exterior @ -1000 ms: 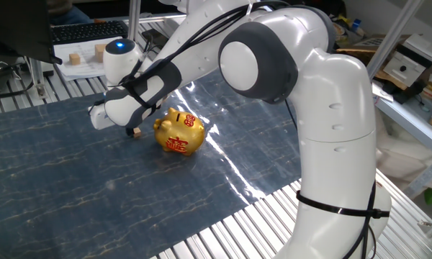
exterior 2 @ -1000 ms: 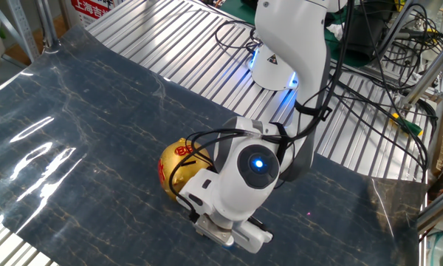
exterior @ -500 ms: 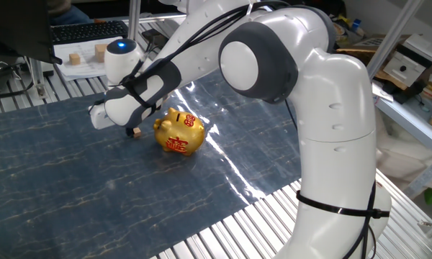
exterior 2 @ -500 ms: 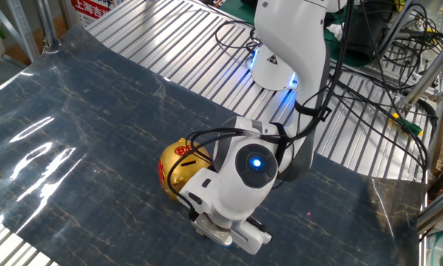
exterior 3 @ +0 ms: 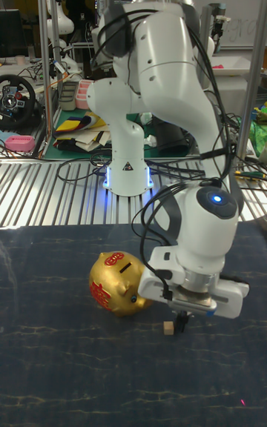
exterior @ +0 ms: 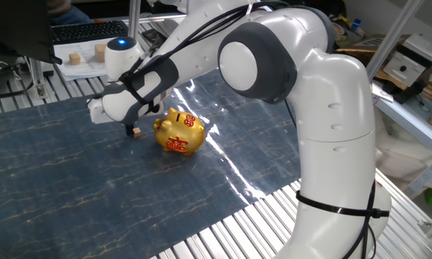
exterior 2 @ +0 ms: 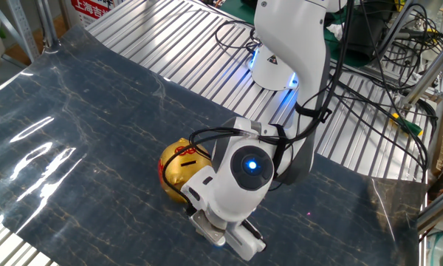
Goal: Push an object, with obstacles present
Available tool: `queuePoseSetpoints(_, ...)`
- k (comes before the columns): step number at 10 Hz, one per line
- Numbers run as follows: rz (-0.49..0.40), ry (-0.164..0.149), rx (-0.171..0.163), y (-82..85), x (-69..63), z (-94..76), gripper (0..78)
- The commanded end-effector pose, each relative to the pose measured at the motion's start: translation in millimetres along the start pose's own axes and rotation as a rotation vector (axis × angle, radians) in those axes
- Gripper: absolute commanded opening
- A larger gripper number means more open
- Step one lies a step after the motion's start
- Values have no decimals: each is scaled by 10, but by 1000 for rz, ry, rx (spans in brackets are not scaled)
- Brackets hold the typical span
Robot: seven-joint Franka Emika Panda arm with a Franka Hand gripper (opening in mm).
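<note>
Tall fixed view first: tiny wooden cube (exterior 3: pixel 169 328) sits on the desk (exterior 3: pixel 44 368) at about 4 o'clock from the gold piggy bank (exterior 3: pixel 117 283), fingers (exterior 3: pixel 180 316) right beside it, clenched. One fixed view: cube (exterior: pixel 137 132) just beside the pig's (exterior: pixel 179 132) 9 o'clock. Other fixed view hides the cube. Pushing looks barely underway.

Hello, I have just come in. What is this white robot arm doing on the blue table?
The white robot arm has its end effector lowered right at a tiny tan wooden cube on the dark blue marbled mat. A shiny gold piggy bank with red characters stands close beside the cube, apart from it, as an obstacle. The fingers are under the wrist, and they are shut. The cube is not lifted; it lies on the mat.
</note>
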State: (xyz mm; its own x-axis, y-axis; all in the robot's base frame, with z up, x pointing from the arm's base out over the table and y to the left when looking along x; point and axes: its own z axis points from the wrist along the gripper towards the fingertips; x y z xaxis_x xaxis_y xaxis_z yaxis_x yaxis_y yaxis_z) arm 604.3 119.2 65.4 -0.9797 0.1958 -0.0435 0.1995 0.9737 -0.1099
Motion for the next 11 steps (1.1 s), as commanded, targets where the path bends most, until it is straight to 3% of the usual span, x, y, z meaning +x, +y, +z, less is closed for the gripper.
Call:
queuePoseSetpoints(1, 77, 71, 7, 0, -13, -15, 0)
queuePoseSetpoints(11, 105, 63, 45, -66, 61, -40, 0)
